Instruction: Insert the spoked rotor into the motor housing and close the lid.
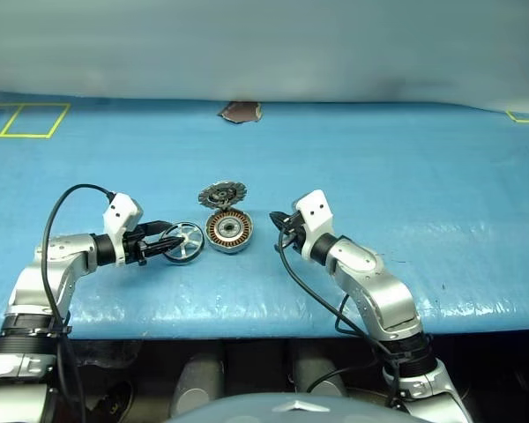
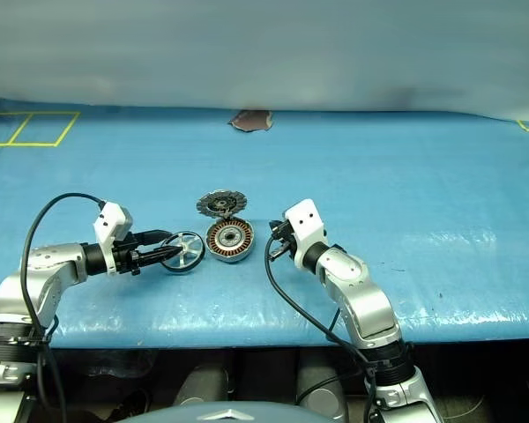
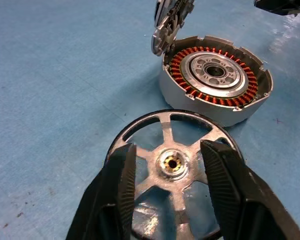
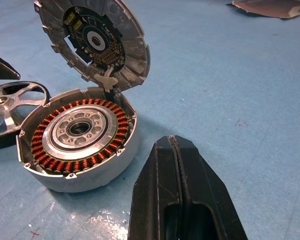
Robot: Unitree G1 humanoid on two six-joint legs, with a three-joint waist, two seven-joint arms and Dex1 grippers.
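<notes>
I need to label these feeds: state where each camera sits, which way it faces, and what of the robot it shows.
Left and right eye views: on the head, looking forward and down over a blue table; both arms show.
Left wrist view: along the open left gripper, fingers either side of the spoked rotor.
Right wrist view: along the shut right gripper, toward the motor housing and raised lid.
Shared: both wrist views show rotor, housing and lid.

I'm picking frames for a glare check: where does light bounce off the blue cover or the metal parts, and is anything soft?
Right wrist view: white glare patches on the blue cover in front of the motor housing; right gripper's fingers soft up close. Left wrist view: bright sheen through the spoked rotor; left gripper's fingers slightly soft. Left eye view: pale shine on the cover's near edge.
</notes>
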